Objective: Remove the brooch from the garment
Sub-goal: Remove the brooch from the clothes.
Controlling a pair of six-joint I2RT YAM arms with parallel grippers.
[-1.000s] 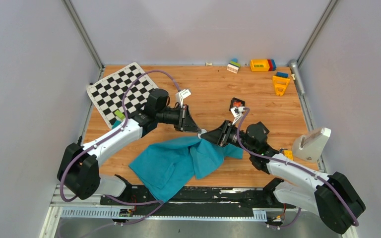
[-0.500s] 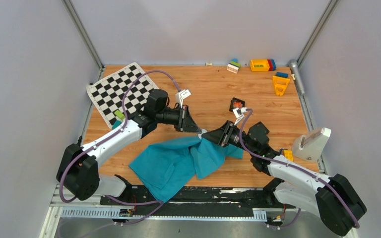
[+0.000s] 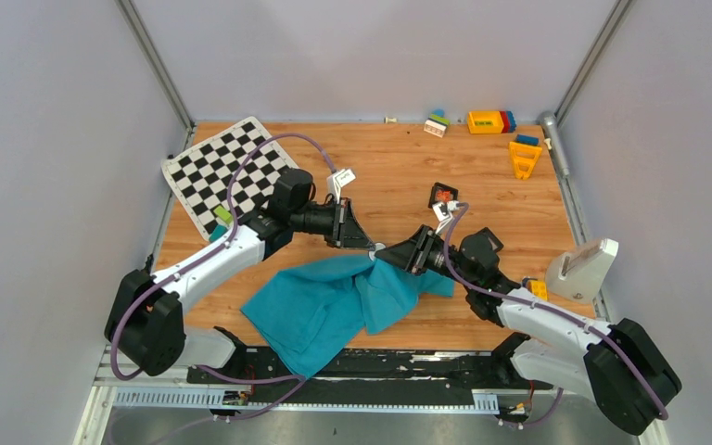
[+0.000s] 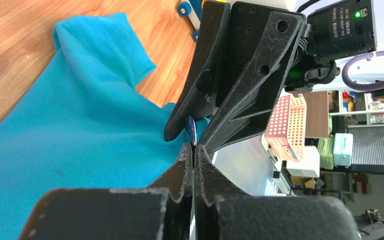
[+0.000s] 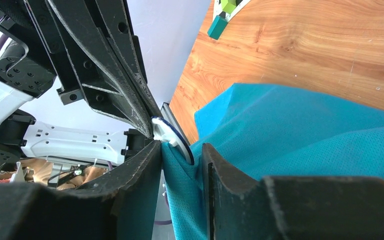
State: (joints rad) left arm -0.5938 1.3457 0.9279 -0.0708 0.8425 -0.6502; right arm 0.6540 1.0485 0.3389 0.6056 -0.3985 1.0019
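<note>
The teal garment (image 3: 324, 301) lies crumpled on the wooden table near the front edge, and its upper right corner is lifted. A small white round brooch with a blue rim (image 3: 380, 247) sits at that lifted corner. My left gripper (image 3: 369, 244) is shut on the brooch's edge (image 4: 191, 129). My right gripper (image 3: 387, 253) faces it tip to tip and is closed on the bunched garment (image 5: 305, 135) just behind the brooch (image 5: 170, 136). The left wrist view shows the garment (image 4: 80, 125) hanging below both grippers.
A black-and-white checkered mat (image 3: 218, 170) lies at the back left. A small black box (image 3: 442, 194) sits behind the right arm. Toy blocks (image 3: 489, 121) are at the back right, a white object (image 3: 586, 267) is at the right edge.
The right gripper has stayed in place at the left gripper. Both grippers stay closed at the garment's lifted corner.
</note>
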